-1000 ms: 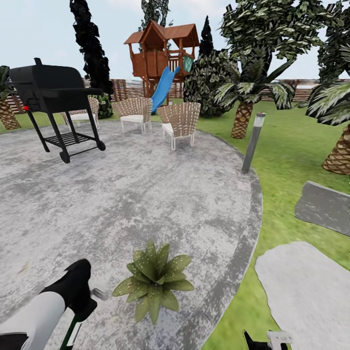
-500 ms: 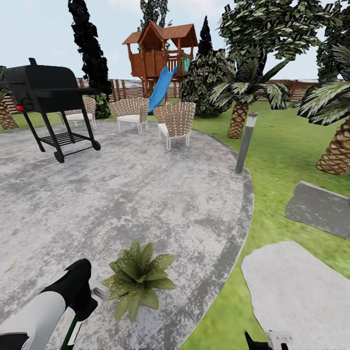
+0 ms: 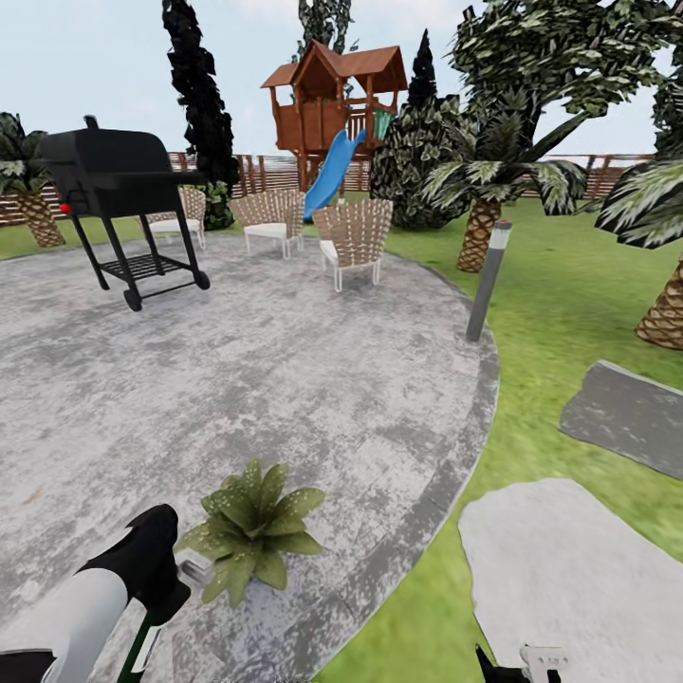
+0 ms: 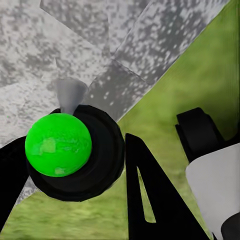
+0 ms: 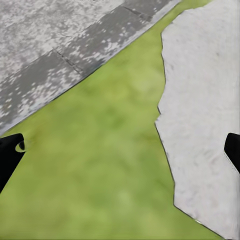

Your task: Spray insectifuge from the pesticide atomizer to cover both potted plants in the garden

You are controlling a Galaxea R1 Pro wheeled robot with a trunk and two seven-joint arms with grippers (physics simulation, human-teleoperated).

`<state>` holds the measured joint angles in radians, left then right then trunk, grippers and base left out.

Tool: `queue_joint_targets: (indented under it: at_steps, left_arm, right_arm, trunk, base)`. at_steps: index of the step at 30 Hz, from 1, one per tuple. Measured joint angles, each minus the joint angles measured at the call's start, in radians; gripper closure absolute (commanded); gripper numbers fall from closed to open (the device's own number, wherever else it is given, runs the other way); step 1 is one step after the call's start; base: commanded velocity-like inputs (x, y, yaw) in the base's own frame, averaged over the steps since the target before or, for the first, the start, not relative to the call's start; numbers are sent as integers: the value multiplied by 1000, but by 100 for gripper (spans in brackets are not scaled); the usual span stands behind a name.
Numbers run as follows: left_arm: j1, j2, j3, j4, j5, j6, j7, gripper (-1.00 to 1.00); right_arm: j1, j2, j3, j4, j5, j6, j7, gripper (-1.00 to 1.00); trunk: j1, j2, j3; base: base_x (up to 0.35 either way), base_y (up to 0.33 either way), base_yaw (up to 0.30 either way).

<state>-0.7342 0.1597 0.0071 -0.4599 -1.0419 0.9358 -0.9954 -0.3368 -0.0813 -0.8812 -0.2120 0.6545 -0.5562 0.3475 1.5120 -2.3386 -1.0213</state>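
Left hand (image 3: 180,581) pinches the pesticide atomizer (image 4: 58,144); its nozzle sits just beside the potted plant (image 3: 249,528). Aim over the rosette's centre, sweep outward. Right hand (image 5: 120,150) spread, idle.

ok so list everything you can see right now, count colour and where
potted plant: 1, green spotted leaves, on the patio by the left gripper
pesticide atomizer: 1, green with pale spray head, held in the left gripper
patio: 1, grey, round, centre
grill: 1, black, far left of patio
chairs: 3, wicker on white frames, far side of patio
playhouse: 1, brown with blue slide, behind the chairs
lamp post: 1, grey, right edge of patio
stepping stones: 2, grey, on the lawn at right
palms: several, green, around the lawn
fence: brown, at the back
left gripper: black, low left
right gripper: black, over the grass
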Motion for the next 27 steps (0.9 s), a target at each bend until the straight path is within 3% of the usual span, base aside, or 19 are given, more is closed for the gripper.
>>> queue_joint_targets:
  at_steps: [4,13,16,19,21,23,27]
  left_arm:
    - [0,0,-1,3,0,0,0,100]
    - [-10,-5,-8,0,-12,5,-2,100]
    - [-40,-34,-9,-1,-11,18,-9,100]
    - [-80,-44,-11,4,-14,19,-11,100]
    - [-99,-44,-14,15,-14,19,-14,100]
    - [-94,-33,-43,18,-17,17,-14,100]
    - [-88,-30,-58,20,-15,15,-15,100]
  right_arm:
    - [0,0,0,0,0,0,0,-100]
    - [0,0,0,0,0,0,0,-100]
    - [0,0,0,0,0,0,0,-100]
    - [0,1,0,1,0,0,0,-100]
    - [0,1,0,0,0,0,0,-100]
    - [0,1,0,1,0,0,0,-100]
    - [0,1,0,1,0,0,0,-100]
  trunk:
    - [0,0,0]
    - [0,0,0]
    - [0,0,0]
    - [0,0,0]
    - [0,0,0]
    - [0,0,0]
    - [0,0,0]
  base:
    - [-2,-161,240]
    - [0,-6,18]
    - [0,0,0]
    - [0,0,0]
    - [0,0,0]
    - [0,0,0]
    - [0,0,75]
